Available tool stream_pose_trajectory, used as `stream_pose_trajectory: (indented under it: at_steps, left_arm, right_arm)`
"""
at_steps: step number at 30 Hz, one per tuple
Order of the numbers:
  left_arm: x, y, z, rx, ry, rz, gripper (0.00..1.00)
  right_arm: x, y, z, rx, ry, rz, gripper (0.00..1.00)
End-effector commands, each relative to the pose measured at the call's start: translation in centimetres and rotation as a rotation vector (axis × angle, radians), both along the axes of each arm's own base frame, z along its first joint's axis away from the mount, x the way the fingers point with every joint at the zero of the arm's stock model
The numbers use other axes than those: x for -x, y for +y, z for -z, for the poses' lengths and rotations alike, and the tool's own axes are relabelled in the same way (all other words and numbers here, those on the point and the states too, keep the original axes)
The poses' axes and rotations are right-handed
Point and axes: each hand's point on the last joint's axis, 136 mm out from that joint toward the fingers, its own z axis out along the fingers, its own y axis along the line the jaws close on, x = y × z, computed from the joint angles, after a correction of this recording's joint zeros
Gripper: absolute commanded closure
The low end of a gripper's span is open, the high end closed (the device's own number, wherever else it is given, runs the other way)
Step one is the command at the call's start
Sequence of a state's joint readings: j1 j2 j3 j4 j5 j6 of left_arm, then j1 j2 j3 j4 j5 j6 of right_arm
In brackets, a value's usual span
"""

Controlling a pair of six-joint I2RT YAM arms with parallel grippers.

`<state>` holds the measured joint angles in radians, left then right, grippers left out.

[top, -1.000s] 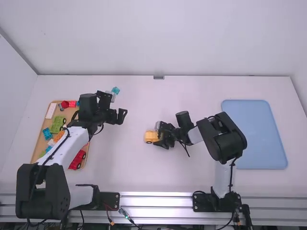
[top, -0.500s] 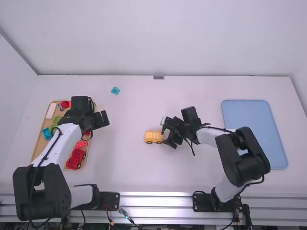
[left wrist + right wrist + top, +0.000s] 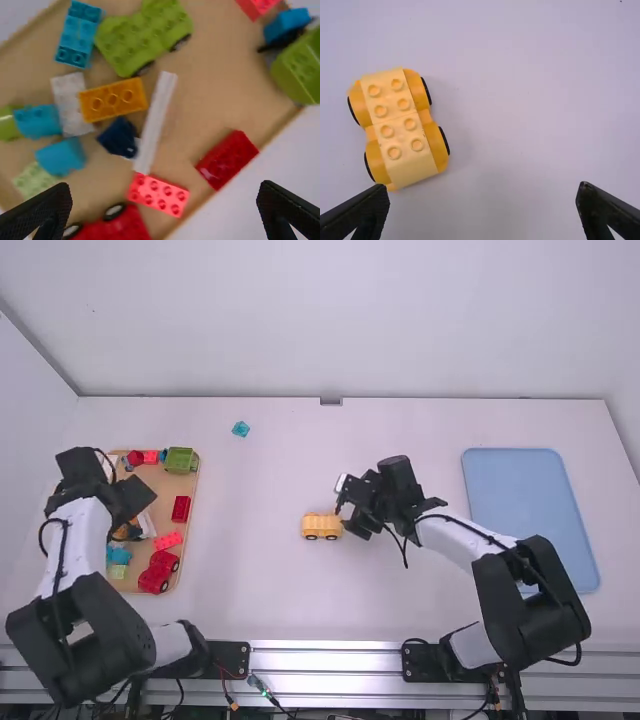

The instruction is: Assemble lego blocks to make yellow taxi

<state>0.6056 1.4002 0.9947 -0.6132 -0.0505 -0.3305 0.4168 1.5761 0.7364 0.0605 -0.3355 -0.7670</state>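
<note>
The yellow car [image 3: 322, 527] stood on the smooth, matte white table [image 3: 270, 590], its rounded plastic flanks set over black-rimmed wheels, with paler, studded blocks joined end to end along its top. Just beside it hung the right gripper [image 3: 350, 518], its black fingers spread wide and nothing held between them. The left gripper [image 3: 133, 502] was over the tan tray [image 3: 190, 485], likewise wide open and empty. Below it lay glossy plastic pieces: an orange block [image 3: 114, 100] with round studs, a slim white bar [image 3: 155, 122], a lumpy green wheeled piece [image 3: 142, 37] and a flat, studded coral block [image 3: 158, 194]. Farther up the table sat a small turquoise block [image 3: 241, 428]; near the right edge lay a flat blue tray [image 3: 530, 520] with rounded corners
</note>
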Motion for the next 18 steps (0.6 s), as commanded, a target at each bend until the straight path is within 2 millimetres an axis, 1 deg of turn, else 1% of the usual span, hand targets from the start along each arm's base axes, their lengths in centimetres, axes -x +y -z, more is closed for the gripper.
stream_pose_trajectory:
  at_steps: [1, 2, 3, 6, 9, 11, 14, 15, 16, 17, 18]
  left_arm:
    - [0.3, 2.2, -0.4, -0.011, 0.048, 0.003, 0.01]
    - [0.4, 3.1, -0.2, -0.004, 0.086, 0.023, 0.01]
    - [0.2, 3.5, 0.0, 0.011, 0.117, 0.078, 0.01]
    - [-1.4, 3.7, 0.5, 0.063, 0.146, 0.277, 0.01]
    - [-2.4, 4.8, 1.3, 0.08, 0.211, 0.423, 0.01]
    - [-2.3, 5.9, 2.1, 0.053, 0.313, 0.532, 0.01]
    - [-1.5, 8.0, 2.9, -0.016, 0.473, 0.668, 0.01]
    - [-1.6, 8.2, 3.0, -0.031, 0.489, 0.718, 0.01]
    - [-1.7, 8.4, 3.1, -0.055, 0.505, 0.805, 0.01]
    - [-1.9, 8.3, 3.2, -0.079, 0.52, 0.925, 0.09]
    - [-2.0, 8.1, 3.3, -0.092, 0.522, 1.008, 0.21]
  right_arm:
    - [-0.6, -0.4, -0.8, 0.0, -0.032, 0.023, 0.01]
    - [-0.8, -0.6, -0.9, 0.003, -0.038, 0.036, 0.01]
    - [-1.0, -0.7, -1.0, 0.003, -0.043, 0.039, 0.01]
    - [-1.6, -1.0, -1.6, 0.003, -0.039, 0.052, 0.01]
    - [-2.5, -1.4, -2.6, 0.004, -0.037, 0.071, 0.01]
    - [-3.1, -1.7, -3.5, 0.007, -0.032, 0.082, 0.01]
    - [-3.7, -1.9, -4.8, 0.014, -0.016, 0.092, 0.01]
    - [-3.8, -2.0, -5.0, 0.016, -0.011, 0.096, 0.01]
    - [-3.8, -2.1, -5.4, 0.019, -0.004, 0.097, 0.01]
    - [-3.9, -2.2, -5.7, 0.021, 0.002, 0.102, 0.01]
    - [-3.9, -2.2, -5.9, 0.023, 0.006, 0.101, 0.01]
